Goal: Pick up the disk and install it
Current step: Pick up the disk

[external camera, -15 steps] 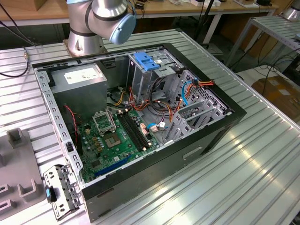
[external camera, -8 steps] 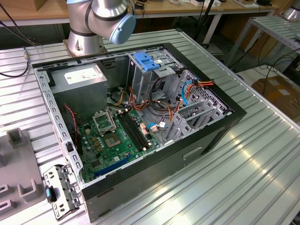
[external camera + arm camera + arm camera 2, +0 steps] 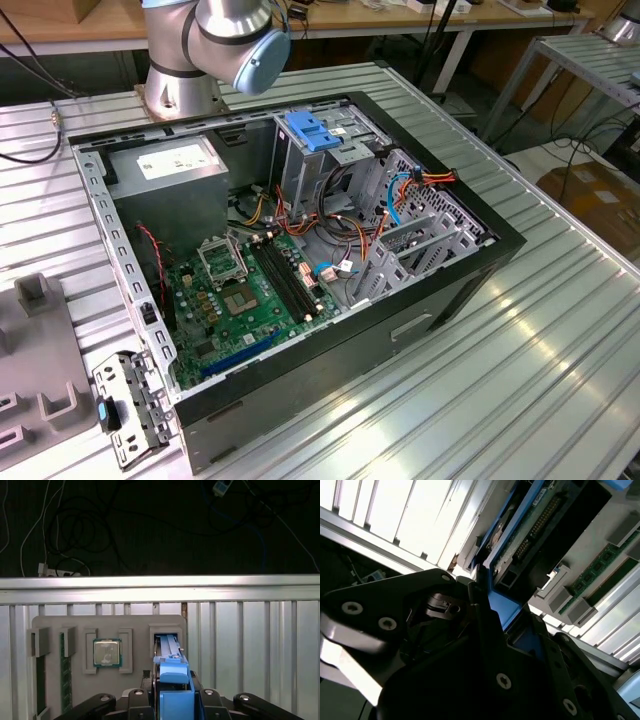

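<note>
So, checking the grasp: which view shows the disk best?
Second wrist view: the disk shows circuit board and blue rail. First wrist view has it edgewise in the grey tray. The exterior view shows the case.

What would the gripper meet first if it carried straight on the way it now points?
The disk: the gripper sits around its blue rail, and straight on lies the slot of the grey tray, though depth is unclear.
</note>
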`<state>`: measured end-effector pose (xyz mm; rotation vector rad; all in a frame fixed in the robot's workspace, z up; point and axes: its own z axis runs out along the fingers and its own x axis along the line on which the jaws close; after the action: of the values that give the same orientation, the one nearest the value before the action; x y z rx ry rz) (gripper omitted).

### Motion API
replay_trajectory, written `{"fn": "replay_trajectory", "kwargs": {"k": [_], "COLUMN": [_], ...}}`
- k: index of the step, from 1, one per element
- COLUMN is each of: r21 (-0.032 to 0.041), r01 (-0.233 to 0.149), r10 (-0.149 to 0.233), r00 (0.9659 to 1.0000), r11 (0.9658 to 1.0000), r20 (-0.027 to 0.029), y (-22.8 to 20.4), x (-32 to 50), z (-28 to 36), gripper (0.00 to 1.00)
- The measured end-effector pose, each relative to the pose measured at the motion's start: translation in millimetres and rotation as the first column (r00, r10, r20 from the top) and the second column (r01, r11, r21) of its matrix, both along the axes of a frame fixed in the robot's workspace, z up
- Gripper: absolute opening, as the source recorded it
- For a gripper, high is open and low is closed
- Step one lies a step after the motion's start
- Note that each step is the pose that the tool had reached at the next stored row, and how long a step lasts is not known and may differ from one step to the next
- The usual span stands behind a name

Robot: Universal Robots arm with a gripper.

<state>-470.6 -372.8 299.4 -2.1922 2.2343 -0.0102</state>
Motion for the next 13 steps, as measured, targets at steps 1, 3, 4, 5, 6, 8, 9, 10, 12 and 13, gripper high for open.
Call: {"fn": "replay_trajectory", "kwargs": {"k": [1,3,4,5,6,8,9,10,12,13], "r21": [-0.0006,-0.0012,-0.0020,-0.0026,-0.0032,-0.0039,-0.0042,-0.0045,-0.0050,-0.0052], "r01": [0.000,0.000,0.000,0.000,0.000,0.000,0.000,0.000,0.000,0.000], "r10": [0.000,0.000,0.000,0.000,0.000,0.000,0.000,0.000,0.000,0.000], "r00": [1.0000,1.0000,1.0000,1.0000,1.0000,1.0000,1.0000,1.0000,1.0000,1.0000], "r11": [1.0000,1.0000,1.0000,1.0000,1.0000,1.0000,1.0000,1.0000,1.0000,1.0000], "r20": [0.0001,0.0000,0.0000,0.0001,0.0002,0.0002,0.0002,0.0003,0.0003,0.0003], "y": [0.0,0.0,0.0,0.0,0.0,0.0,0.0,0.0,0.0,0.0], "x": [0.0,0.0,0.0,0.0,0.0,0.0,0.0,0.0,0.0,0.0], "z": [1.4,3.6,6.1,8.0,9.4,11.4,12.4,13.7,16.1,17.3], "gripper": [0.37,0.37,0.37,0.37,0.37,0.37,0.37,0.37,0.37,0.37]}}
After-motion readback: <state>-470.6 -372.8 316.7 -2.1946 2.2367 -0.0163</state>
